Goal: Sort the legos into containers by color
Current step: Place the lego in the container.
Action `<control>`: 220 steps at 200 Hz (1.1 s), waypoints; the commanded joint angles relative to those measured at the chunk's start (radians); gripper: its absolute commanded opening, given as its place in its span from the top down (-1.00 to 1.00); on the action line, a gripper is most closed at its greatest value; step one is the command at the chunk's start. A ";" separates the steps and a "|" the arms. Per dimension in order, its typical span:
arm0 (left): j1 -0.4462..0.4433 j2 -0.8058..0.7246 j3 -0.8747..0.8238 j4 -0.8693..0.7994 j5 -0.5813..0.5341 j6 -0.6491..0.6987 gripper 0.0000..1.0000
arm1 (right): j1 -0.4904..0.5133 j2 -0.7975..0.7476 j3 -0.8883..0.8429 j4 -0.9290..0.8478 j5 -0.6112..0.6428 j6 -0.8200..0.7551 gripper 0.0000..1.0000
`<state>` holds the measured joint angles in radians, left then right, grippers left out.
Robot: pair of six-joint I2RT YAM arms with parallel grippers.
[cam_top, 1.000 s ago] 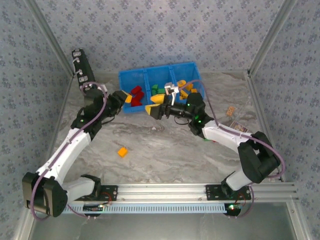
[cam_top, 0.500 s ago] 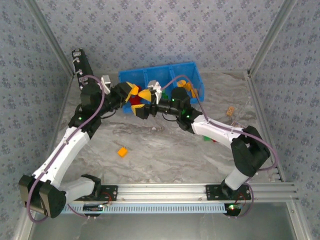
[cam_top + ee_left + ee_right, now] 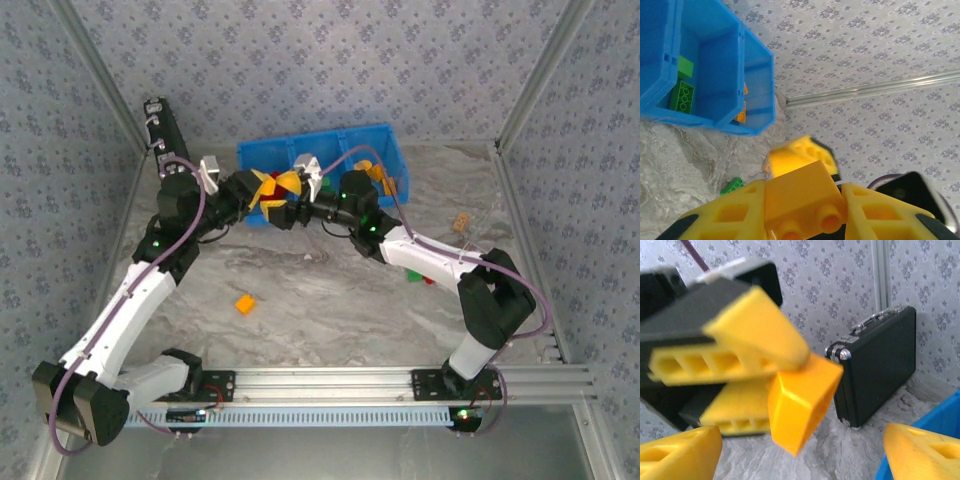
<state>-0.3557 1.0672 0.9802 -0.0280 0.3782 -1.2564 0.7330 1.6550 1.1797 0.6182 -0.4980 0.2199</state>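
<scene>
Left end effector (image 3: 802, 202) pinches a yellow lego (image 3: 800, 192) — studs toward its wrist — right end effector (image 3: 801, 440) spread.

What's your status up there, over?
Left gripper shut on orange-yellow brick. Right gripper open, facing it. Blue tray close behind. Loose orange brick on table.

Overhead, at 12 o'clock, my left gripper (image 3: 262, 190) and right gripper (image 3: 290, 187) meet over the blue tray (image 3: 365, 136) and cover much of its left compartment, so I cannot see what lies there. A tan speck (image 3: 461, 222) at 3 o'clock is too small to name. Green and red bits (image 3: 420, 278) sit half hidden under my right arm. From the left wrist, my own fingers (image 3: 725, 215) are cut off at 6 o'clock, and a green brick (image 3: 731, 186) peeks from behind one. From the right wrist, the other arm's fingers (image 3: 755, 325) are blurred, and the orange brick (image 3: 800, 400) hides part of the black case (image 3: 885, 360).
</scene>
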 commanded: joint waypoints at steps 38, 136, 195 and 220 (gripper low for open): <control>-0.003 -0.023 -0.012 0.000 0.006 -0.015 0.61 | -0.004 0.040 0.099 0.020 -0.018 0.007 -0.57; 0.019 -0.020 -0.018 0.037 0.016 -0.049 0.66 | -0.005 0.082 0.131 0.003 -0.049 -0.005 -0.32; 0.035 -0.021 -0.037 0.042 0.007 -0.054 0.71 | -0.006 0.030 0.076 -0.017 -0.039 -0.058 -0.42; 0.037 -0.024 -0.038 0.037 0.003 -0.053 0.72 | -0.009 0.014 0.061 -0.039 -0.031 -0.079 -0.52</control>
<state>-0.3271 1.0676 0.9382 -0.0235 0.3595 -1.3037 0.7307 1.7145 1.2560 0.5999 -0.5438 0.1837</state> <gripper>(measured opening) 0.321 0.744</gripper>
